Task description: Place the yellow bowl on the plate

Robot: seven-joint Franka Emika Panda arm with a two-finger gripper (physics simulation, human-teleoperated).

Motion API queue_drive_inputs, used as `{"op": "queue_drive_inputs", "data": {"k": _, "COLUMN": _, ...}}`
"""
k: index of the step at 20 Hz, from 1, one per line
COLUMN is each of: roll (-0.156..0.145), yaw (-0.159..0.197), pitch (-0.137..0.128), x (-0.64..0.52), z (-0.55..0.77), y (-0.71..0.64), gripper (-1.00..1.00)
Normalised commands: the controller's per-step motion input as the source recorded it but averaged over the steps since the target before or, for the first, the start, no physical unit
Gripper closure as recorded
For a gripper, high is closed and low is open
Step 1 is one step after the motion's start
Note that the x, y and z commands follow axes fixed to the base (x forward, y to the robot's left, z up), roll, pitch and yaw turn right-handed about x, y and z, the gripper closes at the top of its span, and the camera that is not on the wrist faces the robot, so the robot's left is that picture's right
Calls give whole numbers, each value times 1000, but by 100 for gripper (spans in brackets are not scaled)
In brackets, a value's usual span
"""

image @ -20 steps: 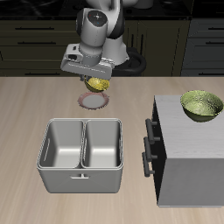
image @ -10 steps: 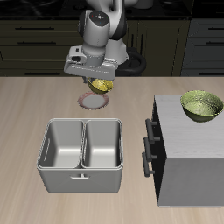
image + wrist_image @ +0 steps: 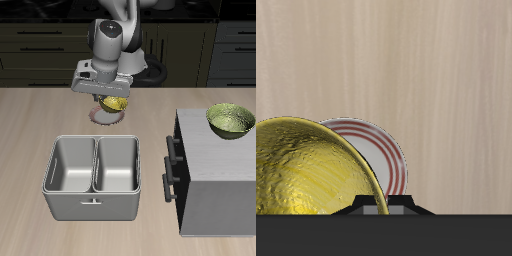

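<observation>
My gripper (image 3: 108, 98) is shut on the rim of the yellow bowl (image 3: 115, 104), a small shiny yellow-olive bowl, and holds it low over the plate (image 3: 103, 117). In the wrist view the yellow bowl (image 3: 311, 170) fills much of the frame and covers part of the plate (image 3: 378, 155), whose reddish-pink rim and white-grey centre show beside it. In the exterior view most of the plate shows, with the bowl covering only its far right part. My fingertips are in sight at the bottom of the wrist view, on the bowl's rim.
A grey two-compartment metal bin (image 3: 92, 175) stands near the table's front edge. A dark grey cabinet (image 3: 215, 175) with drawer handles stands beside it, with a larger yellow-green bowl (image 3: 230, 120) on top.
My gripper has come down with the yellow bowl, toward the plate; the bowl now covers more of the plate. Nothing else has moved.
</observation>
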Motion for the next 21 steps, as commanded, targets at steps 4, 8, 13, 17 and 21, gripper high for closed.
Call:
{"op": "queue_drive_inputs", "data": {"k": 4, "roll": 41, "yaw": 15, "pitch": 26, "x": 69, "z": -118, "y": 104, "gripper": 100}}
{"op": "queue_drive_inputs", "data": {"k": 8, "roll": 54, "yaw": 51, "pitch": 39, "x": 55, "z": -106, "y": 128, "gripper": -100}}
{"op": "queue_drive_inputs", "data": {"k": 13, "roll": 2, "yaw": 12, "pitch": 32, "x": -23, "z": -46, "y": 34, "gripper": -100}}
{"op": "queue_drive_inputs", "data": {"k": 17, "roll": 13, "yaw": 2, "pitch": 6, "x": -60, "z": 50, "y": 59, "gripper": -100}}
{"op": "queue_drive_inputs", "data": {"k": 21, "roll": 2, "yaw": 5, "pitch": -15, "x": -25, "z": 48, "y": 22, "gripper": -100}}
